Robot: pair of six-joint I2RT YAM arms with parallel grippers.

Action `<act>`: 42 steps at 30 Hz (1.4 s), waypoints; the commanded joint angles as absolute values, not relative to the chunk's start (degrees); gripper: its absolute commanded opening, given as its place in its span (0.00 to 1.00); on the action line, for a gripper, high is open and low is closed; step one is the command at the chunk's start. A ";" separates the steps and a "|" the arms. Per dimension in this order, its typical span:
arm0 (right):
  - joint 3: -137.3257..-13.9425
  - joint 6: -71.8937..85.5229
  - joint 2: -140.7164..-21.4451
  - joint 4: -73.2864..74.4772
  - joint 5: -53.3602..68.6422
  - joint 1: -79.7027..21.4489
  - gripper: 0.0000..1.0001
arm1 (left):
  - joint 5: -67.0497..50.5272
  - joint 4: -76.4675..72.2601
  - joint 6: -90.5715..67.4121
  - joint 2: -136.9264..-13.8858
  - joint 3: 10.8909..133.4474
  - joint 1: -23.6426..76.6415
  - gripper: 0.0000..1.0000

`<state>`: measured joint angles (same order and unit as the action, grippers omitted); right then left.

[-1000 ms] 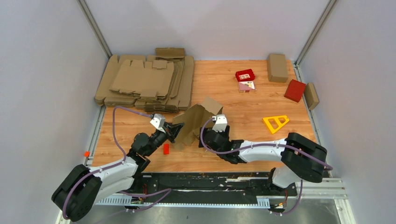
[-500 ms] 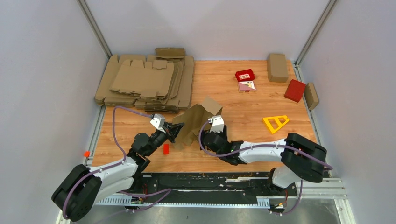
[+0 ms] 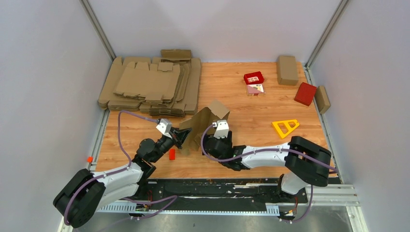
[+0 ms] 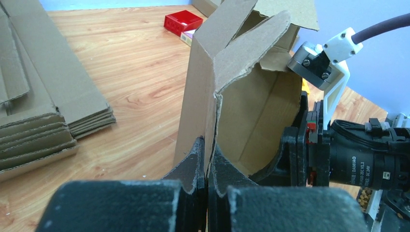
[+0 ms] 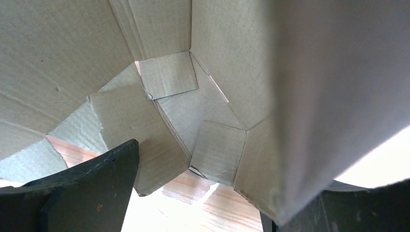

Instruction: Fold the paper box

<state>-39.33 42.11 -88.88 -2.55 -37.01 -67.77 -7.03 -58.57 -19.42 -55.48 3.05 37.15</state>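
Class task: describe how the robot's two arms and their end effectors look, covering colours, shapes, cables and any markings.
Both arms have white links and bulky black joint housings. A purple cable loops along each. A white camera bracket sits near each wrist. The left end effector has two black wedge-shaped fingers with a rough, scuffed surface. The right end effector is black too; its motor housing carries white "DAMIAO" lettering.

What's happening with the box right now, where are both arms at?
Both arms are working on the paper box, half-formed and standing upright near the middle of the table. The left gripper is shut, pinching a wall edge of the box. The right gripper is open at the box's other side, its fingers reaching into the hollow; one wall sits between them. Inner flaps are unfolded. A stack of flat cardboard blanks lies at the far left.
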 commanded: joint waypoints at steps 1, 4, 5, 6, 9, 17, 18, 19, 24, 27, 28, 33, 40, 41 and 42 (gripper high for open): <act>-39.75 44.25 -92.48 4.21 -35.32 -69.01 0.83 | -6.87 -57.35 -20.52 -55.36 2.76 37.79 0.00; -39.55 43.96 -92.55 4.47 -36.73 -69.03 0.77 | -6.90 -57.11 -20.69 -55.30 2.73 37.81 0.00; -39.59 44.06 -92.59 4.45 -36.89 -69.01 0.75 | -6.98 -56.97 -21.00 -55.15 2.58 37.82 0.00; -39.79 44.26 -92.85 4.36 -36.68 -69.03 0.73 | -7.03 -56.96 -21.30 -55.12 2.43 37.85 0.00; -41.73 45.97 -94.72 6.08 -36.61 -69.80 0.72 | -6.54 -56.68 -21.57 -54.85 2.20 38.10 0.00; -42.60 44.66 -96.22 7.07 -36.67 -71.96 0.72 | -6.00 -56.51 -21.31 -56.01 2.61 38.48 0.00; -41.80 44.25 -95.93 6.44 -36.39 -71.93 0.73 | -6.26 -56.47 -21.33 -56.01 2.61 38.49 0.00; -40.96 43.60 -95.39 5.49 -36.12 -71.96 0.73 | -6.40 -56.41 -21.18 -55.95 2.70 38.50 0.00; -38.07 40.18 -89.17 2.56 -34.84 -69.38 0.70 | -6.27 -53.63 -21.25 -54.24 2.72 38.50 0.00; -37.15 38.63 -84.67 1.81 -31.87 -65.84 0.68 | -6.18 -53.85 -22.72 -53.55 1.57 38.50 0.01; -36.95 38.25 -83.73 1.64 -30.74 -64.82 0.67 | -6.05 -54.12 -23.07 -53.53 1.11 38.50 0.01; -37.17 38.25 -82.62 1.36 -26.97 -61.66 0.66 | -3.86 -55.33 -25.45 -56.11 0.53 39.52 0.00; -37.45 40.16 -84.48 -1.38 -21.23 -55.91 0.62 | -1.49 -57.60 -23.73 -62.03 -0.26 42.92 0.00; -37.13 39.93 -84.36 -2.42 -19.73 -54.35 0.62 | -0.87 -57.73 -22.85 -63.14 1.19 44.38 0.00; -36.90 39.70 -84.23 -3.13 -18.46 -52.91 0.61 | -0.41 -57.62 -21.87 -64.22 2.25 45.59 0.00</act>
